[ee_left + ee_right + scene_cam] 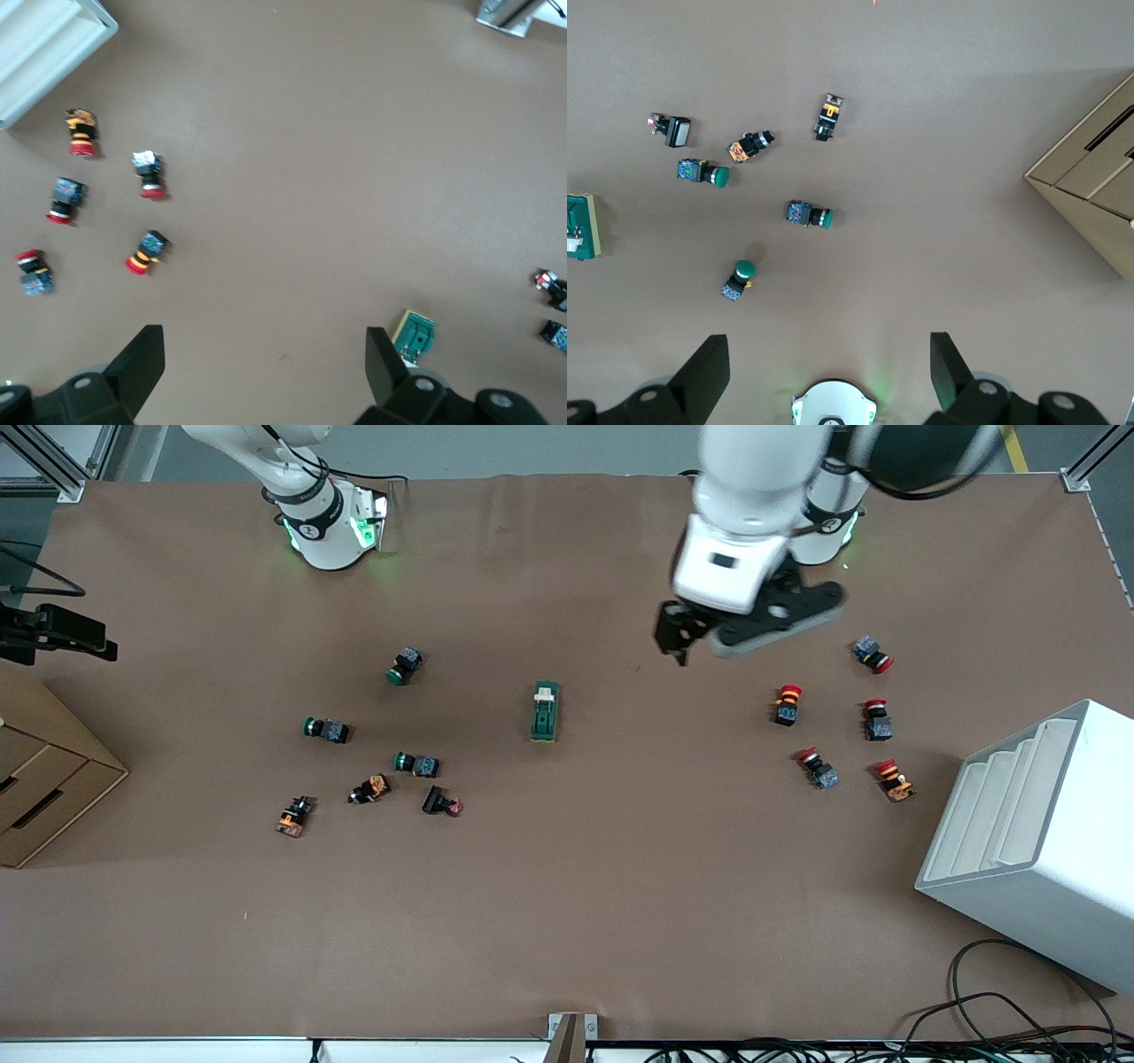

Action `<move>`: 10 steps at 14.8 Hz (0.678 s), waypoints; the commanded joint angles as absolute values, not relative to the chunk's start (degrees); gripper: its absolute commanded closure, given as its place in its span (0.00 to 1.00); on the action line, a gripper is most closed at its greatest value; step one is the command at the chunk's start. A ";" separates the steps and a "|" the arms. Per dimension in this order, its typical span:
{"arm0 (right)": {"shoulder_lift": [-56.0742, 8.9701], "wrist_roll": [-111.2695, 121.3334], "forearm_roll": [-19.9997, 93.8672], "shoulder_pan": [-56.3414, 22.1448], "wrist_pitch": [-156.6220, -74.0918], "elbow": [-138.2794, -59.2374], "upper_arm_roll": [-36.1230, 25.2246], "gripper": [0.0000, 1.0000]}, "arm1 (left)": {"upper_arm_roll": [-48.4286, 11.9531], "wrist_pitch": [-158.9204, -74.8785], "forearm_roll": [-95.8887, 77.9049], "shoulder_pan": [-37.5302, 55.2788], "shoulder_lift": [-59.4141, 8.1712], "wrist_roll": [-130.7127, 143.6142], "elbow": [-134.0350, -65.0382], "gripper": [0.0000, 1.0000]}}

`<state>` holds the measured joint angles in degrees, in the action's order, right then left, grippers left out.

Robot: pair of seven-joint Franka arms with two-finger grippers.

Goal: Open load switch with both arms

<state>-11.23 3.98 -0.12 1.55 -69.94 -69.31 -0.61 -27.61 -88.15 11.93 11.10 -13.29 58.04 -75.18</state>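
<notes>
dark green and untouched: the load switch (545,712) lies mid-table, between the two clusters of push buttons, and we judge nothing of the task done.

both approaches, the grasp and the opening are all left. the left gripper (682,636) hangs over bare table toward the left arm's end, fingers (142,359) spread wide, empty; the right gripper (824,372) waits high above its own base, jaws wide. we cannot read the white toggle's position, and the right gripper is at the left edge of the front view.
</notes>
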 commanded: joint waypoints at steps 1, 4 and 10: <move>-8.26 1.23 0.17 0.35 -70.75 -72.86 -1.49 0.00 | -28.21 -85.44 9.67 6.26 -11.52 54.51 -75.15 0.00; -7.12 1.23 0.79 0.44 -70.40 -73.12 -1.93 0.00 | -27.60 -84.81 6.16 1.16 -8.53 46.17 -75.58 0.00; -0.88 1.41 0.79 0.79 -74.78 -80.50 -1.85 0.00 | -10.31 -82.54 0.01 2.11 -1.67 19.47 -78.57 0.00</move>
<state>-4.96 2.40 -0.11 0.92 -71.59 -74.22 -1.70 -15.94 -83.46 3.00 1.79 -4.72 28.09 -75.80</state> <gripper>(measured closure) 0.000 0.000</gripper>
